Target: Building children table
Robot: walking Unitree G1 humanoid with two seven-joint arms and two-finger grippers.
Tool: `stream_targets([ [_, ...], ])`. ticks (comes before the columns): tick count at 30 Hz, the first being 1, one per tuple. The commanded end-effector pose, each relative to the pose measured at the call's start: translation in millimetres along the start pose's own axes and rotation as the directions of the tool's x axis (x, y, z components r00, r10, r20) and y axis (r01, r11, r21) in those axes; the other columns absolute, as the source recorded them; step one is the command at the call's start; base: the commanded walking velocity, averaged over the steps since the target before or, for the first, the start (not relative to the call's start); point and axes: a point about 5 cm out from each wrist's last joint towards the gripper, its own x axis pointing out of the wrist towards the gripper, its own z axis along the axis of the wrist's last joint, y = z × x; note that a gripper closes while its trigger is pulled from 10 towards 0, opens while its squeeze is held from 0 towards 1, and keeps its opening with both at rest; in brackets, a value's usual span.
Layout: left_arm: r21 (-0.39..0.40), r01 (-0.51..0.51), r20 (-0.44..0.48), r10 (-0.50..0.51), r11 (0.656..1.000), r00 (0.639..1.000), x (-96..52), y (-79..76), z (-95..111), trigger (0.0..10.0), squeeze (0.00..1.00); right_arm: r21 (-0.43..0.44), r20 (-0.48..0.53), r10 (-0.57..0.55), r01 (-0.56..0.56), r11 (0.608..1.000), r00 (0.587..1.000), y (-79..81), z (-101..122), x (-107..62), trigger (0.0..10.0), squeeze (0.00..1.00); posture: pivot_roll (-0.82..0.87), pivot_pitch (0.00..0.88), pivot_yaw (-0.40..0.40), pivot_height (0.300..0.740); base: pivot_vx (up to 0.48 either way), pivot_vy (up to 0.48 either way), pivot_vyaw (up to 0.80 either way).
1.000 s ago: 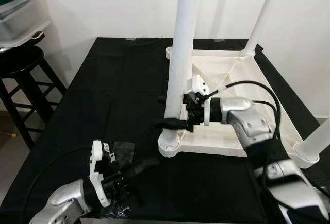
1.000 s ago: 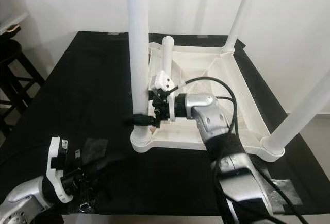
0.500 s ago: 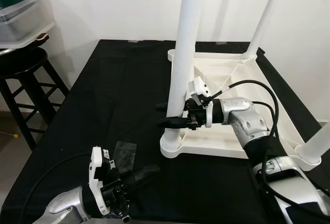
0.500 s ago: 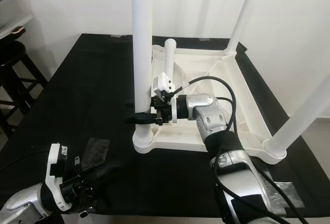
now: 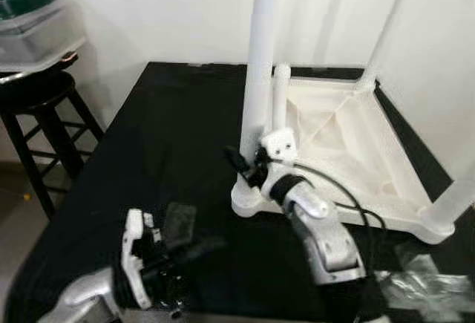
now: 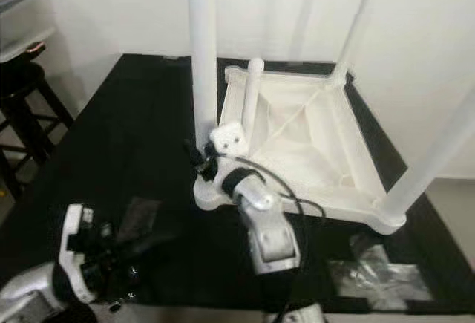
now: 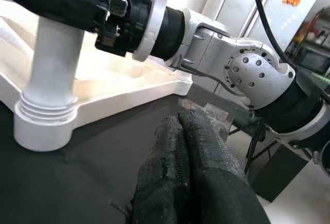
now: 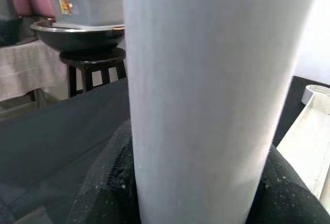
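Right gripper point(image 5: 241, 163) is clamped around the near leg point(image 5: 257, 78), left gripper point(image 7: 188, 147) pinched shut on nothing, so 1 crooked twist could cross-thread its socket point(image 5: 249, 197).

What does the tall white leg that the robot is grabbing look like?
The near leg is a tall, smooth white tube, like plastic. It stands upright in a round ribbed socket at the near corner of the upside-down white table top, which lies on a black cloth. Its top runs out of the picture. The right gripper has its black fingers around the leg low down, just above the socket, one finger on each side.
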Motion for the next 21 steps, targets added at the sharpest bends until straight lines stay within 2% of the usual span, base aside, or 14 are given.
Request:
stream_targets([
  [1,-0.017,0.005,-0.027,-0.005,1.000,1.000,-1.4,3.9,-3,10.0,0.00,0.002,-0.175,0.066,-0.066,0.998,0.982,7.5,-36,-3.3,0.0,0.00,-0.04,0.071,0.006,0.740,0.000,0.000,0.00],
  [3,-0.012,-0.004,-0.024,0.004,1.000,1.000,-1.8,4.2,-3,10.0,0.00,0.014,-0.186,0.075,-0.074,0.997,0.980,7.1,-37,-1.7,0.0,0.00,-0.04,0.068,0.006,0.740,0.000,0.000,0.00],
  [4,-0.009,-0.012,-0.021,0.011,1.000,1.000,-2.3,4.4,-3,10.0,0.00,0.007,-0.201,0.054,-0.054,0.999,0.978,6.0,-38,-2.0,1.1,0.00,-0.04,0.067,0.004,0.740,0.000,0.000,0.00],
  [5,-0.006,-0.017,-0.019,0.017,1.000,1.000,-3.0,4.6,-3,10.0,0.00,0.031,-0.187,0.101,-0.097,0.995,0.977,8.9,-36,-1.6,10.0,0.00,-0.04,0.067,0.003,0.740,0.000,0.000,0.00],
  [6,-0.004,-0.020,-0.019,0.020,1.000,1.000,-3.5,4.7,-3,10.0,0.00,0.049,-0.175,0.137,-0.130,0.990,0.975,11.6,-35,-1.6,10.0,0.00,-0.04,0.067,0.003,0.740,0.000,0.000,0.00],
  [7,-0.003,-0.017,-0.023,0.017,1.000,1.000,-3.6,4.9,-3,10.0,0.00,0.070,-0.147,0.176,-0.167,0.984,0.973,14.6,-30,-1.1,10.0,1.00,-0.03,0.063,0.005,0.740,0.000,0.000,0.00],
  [12,-0.002,-0.012,-0.028,0.012,1.000,1.000,-2.5,5.6,-3,10.0,0.00,0.112,-0.051,0.310,-0.303,0.946,0.949,18.4,-14,0.3,10.0,1.00,-0.03,0.061,0.007,0.740,0.000,0.000,0.00],
  [13,-0.002,-0.011,-0.027,0.011,1.000,1.000,-1.7,5.9,-4,10.0,0.00,0.107,-0.014,0.382,-0.379,0.919,0.924,18.1,-7,-1.3,10.0,1.00,-0.03,0.057,0.010,0.740,0.000,0.000,0.00],
  [15,-0.002,-0.011,-0.027,0.011,1.000,1.000,-1.7,5.9,-4,10.0,0.00,0.107,-0.014,0.382,-0.379,0.919,0.924,18.1,-7,-1.3,10.0,1.00,-0.03,0.057,0.010,0.740,0.000,0.000,0.00],
  [16,-0.003,-0.010,-0.026,0.010,1.000,1.000,-1.1,6.0,-4,10.0,0.00,0.063,0.005,0.472,-0.472,0.880,0.881,15.2,-1,-2.8,10.0,1.00,-0.03,0.057,0.008,0.740,0.000,0.000,0.00],
  [17,-0.002,-0.010,-0.025,0.010,1.000,1.000,-0.5,6.1,-4,10.0,0.00,0.025,-0.001,0.547,-0.546,0.837,0.837,10.4,3,-3.6,10.0,0.76,-0.02,0.055,0.005,0.740,0.000,0.000,0.00],
  [18,-0.002,-0.010,-0.025,0.010,1.000,1.000,-0.2,6.2,-4,10.0,0.00,-0.013,-0.015,0.600,-0.601,0.799,0.800,5.5,6,-4.3,10.0,0.00,-0.02,0.055,0.004,0.740,0.000,0.000,0.00],
  [20,-0.002,-0.011,-0.024,0.011,1.000,1.000,0.0,6.2,-4,10.0,0.00,-0.041,-0.041,0.640,-0.642,0.766,0.767,-1.5,7,-3.3,10.0,0.00,-0.02,0.054,0.002,0.740,0.000,0.000,0.00],
  [21,-0.002,-0.011,-0.024,0.011,1.000,1.000,0.0,6.2,-4,10.0,0.00,-0.041,-0.041,0.640,-0.642,0.766,0.767,-1.5,7,-3.3,10.0,0.00,-0.02,0.054,0.002,0.740,0.000,0.000,0.00],
])
